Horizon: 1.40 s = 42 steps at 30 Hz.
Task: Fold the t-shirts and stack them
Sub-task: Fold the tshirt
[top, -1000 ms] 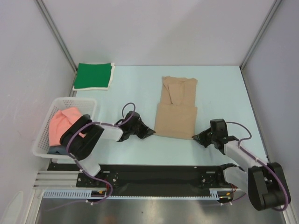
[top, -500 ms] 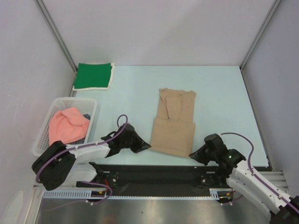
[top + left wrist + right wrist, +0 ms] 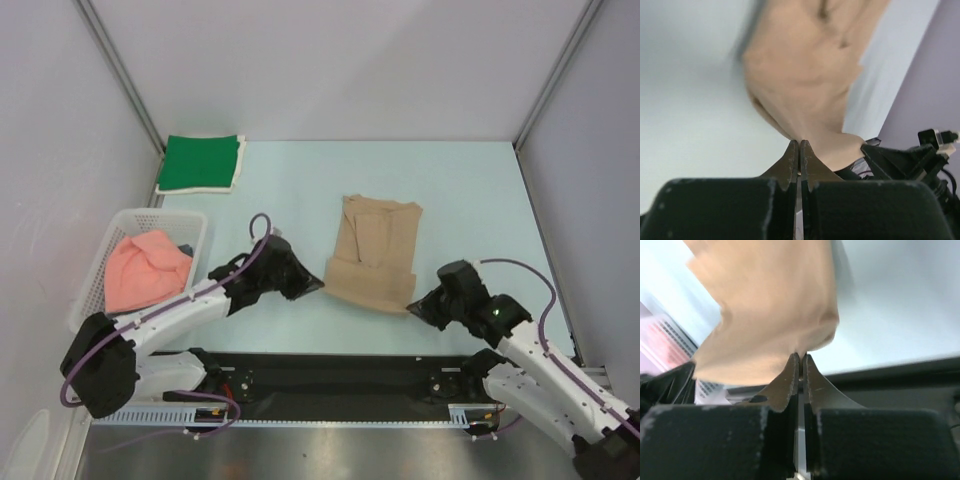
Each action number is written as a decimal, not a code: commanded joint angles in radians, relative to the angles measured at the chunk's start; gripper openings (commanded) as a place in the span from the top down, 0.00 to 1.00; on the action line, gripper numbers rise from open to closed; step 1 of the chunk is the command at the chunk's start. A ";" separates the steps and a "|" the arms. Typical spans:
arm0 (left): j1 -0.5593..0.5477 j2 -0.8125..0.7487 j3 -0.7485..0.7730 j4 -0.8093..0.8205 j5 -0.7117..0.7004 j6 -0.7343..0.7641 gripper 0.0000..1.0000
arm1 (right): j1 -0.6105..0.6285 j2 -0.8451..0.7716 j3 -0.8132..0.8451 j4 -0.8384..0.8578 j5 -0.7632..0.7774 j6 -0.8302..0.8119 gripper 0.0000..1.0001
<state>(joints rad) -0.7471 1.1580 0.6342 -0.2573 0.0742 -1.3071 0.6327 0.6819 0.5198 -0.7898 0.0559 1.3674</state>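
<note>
I've got a white lattice basket (image 3: 92, 288) on L side of the pale-blue table (image 3: 480, 200), nr front edge; black rail (image 3: 330, 375) along front; plain walls (image 3: 340, 70) behind.

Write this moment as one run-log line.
tan shirt: near edge pinched | left gripper: shut on tan shirt | right gripper: shut on tan shirt | green shirt: folded, far left corner

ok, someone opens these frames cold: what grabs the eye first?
The tan shirt, partly folded in the middle of the table, with the left gripper and right gripper each shut on one of its near corners. After that, the bright green shirt lying folded at the far left corner, and the white basket at the left edge with a pink shirt in it.
</note>
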 commanded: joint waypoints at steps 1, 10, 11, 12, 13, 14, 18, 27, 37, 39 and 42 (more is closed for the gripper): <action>0.057 0.086 0.166 -0.028 -0.047 0.184 1.00 | -0.229 0.124 0.101 0.081 -0.092 -0.257 1.00; 0.193 0.509 0.606 -0.059 0.119 0.365 1.00 | -0.514 0.605 0.436 0.242 -0.324 -0.530 1.00; 0.202 0.540 0.636 -0.051 0.133 0.370 1.00 | -0.524 0.657 0.463 0.245 -0.329 -0.539 1.00; 0.212 0.564 0.691 -0.048 0.148 0.373 1.00 | -0.530 0.689 0.521 0.253 -0.341 -0.560 1.00; 0.224 0.586 0.718 -0.043 0.154 0.381 1.00 | -0.537 0.721 0.548 0.254 -0.349 -0.570 1.00; 0.230 0.641 0.749 -0.046 0.162 0.384 1.00 | -0.548 0.752 0.575 0.251 -0.356 -0.577 1.00; 0.247 0.753 0.892 -0.013 0.220 0.399 1.00 | -0.593 0.890 0.661 0.264 -0.419 -0.605 1.00; 0.256 0.911 1.067 0.026 0.272 0.382 1.00 | -0.662 1.039 0.778 0.302 -0.505 -0.642 1.00; 0.291 1.008 1.148 0.069 0.282 0.345 1.00 | -0.688 1.188 0.896 0.328 -0.564 -0.648 1.00; 0.296 1.028 1.168 0.070 0.277 0.350 1.00 | -0.694 1.206 0.898 0.354 -0.579 -0.633 1.00; 0.308 1.068 1.197 0.110 0.314 0.341 1.00 | -0.700 1.234 0.914 0.368 -0.582 -0.627 1.00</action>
<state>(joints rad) -0.4549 2.1971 1.7626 -0.2153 0.3439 -0.9520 -0.0566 1.8912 1.3808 -0.4706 -0.4931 0.7372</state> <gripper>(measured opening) 0.011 0.021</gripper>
